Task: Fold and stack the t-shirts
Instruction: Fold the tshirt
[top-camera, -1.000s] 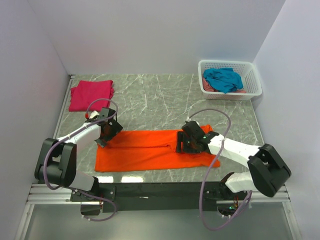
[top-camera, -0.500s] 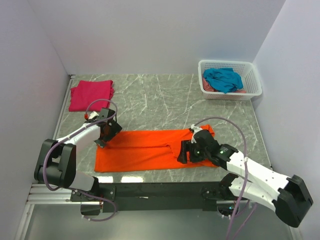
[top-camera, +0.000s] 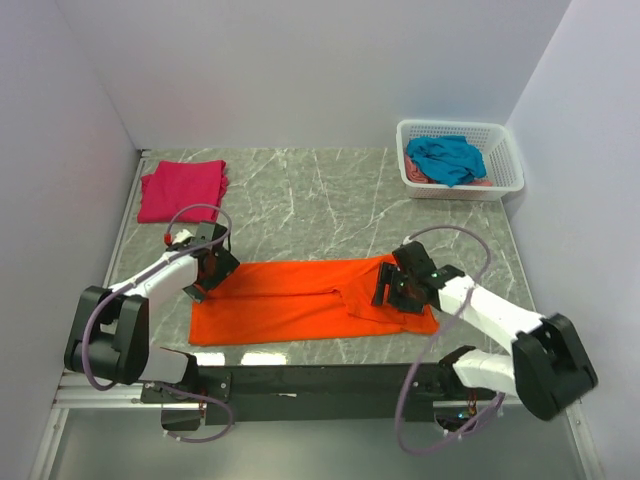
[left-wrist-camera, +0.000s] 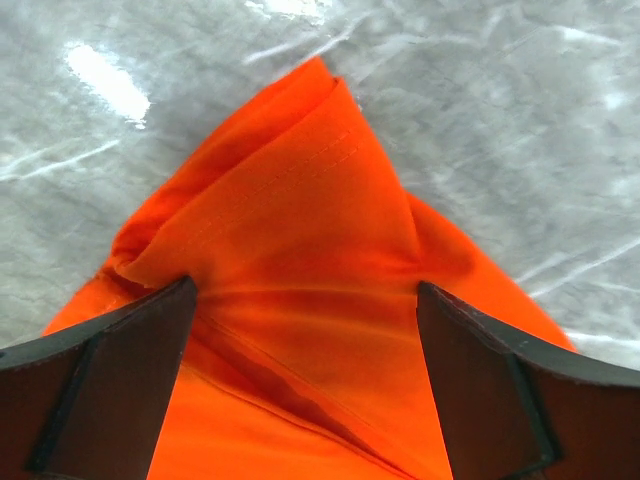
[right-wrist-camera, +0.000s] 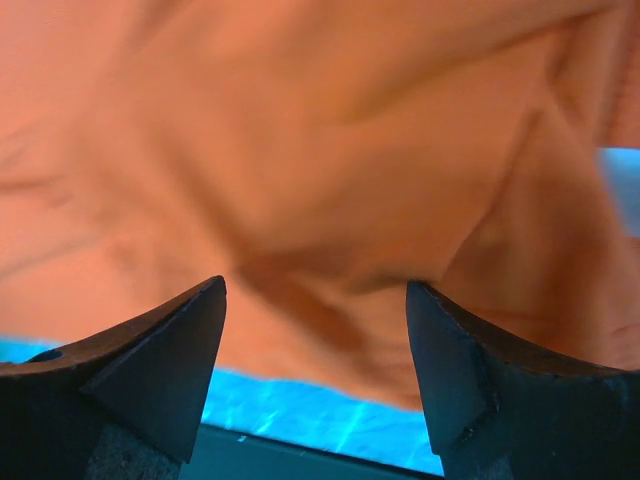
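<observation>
The left tool (top-camera: 203, 270) stands wide, its two dark fingers (left-wrist-camera: 110, 380) set down on either side of a doubled corner of the orange t-shirt (top-camera: 290, 300). The cloth peaks up between them but is not pinched. I judge it is placed there to take that far-left corner for the next fold. The right tool (top-camera: 393, 290) is likewise spread wide, low over the shirt's right end. Its wrist view is blurred and shows only rumpled orange cloth ahead of the open tips, nothing gripped. With one tool at each end, the pair looks set to take the shirt by both ends together.

The orange t-shirt lies flat on the worktop (top-camera: 320, 200) near its front edge, between the two arms, already doubled into a long band. Its long axis runs left to right. The left end is a straight edge and the right end is lumpier, so I take the hem to point left, though I cannot be sure.

Well apart, the magenta t-shirt (top-camera: 182, 190) lies folded at the far-left corner. The teal t-shirt (top-camera: 445, 158) sits crumpled in the white lattice basket (top-camera: 505, 182) at the far right
</observation>
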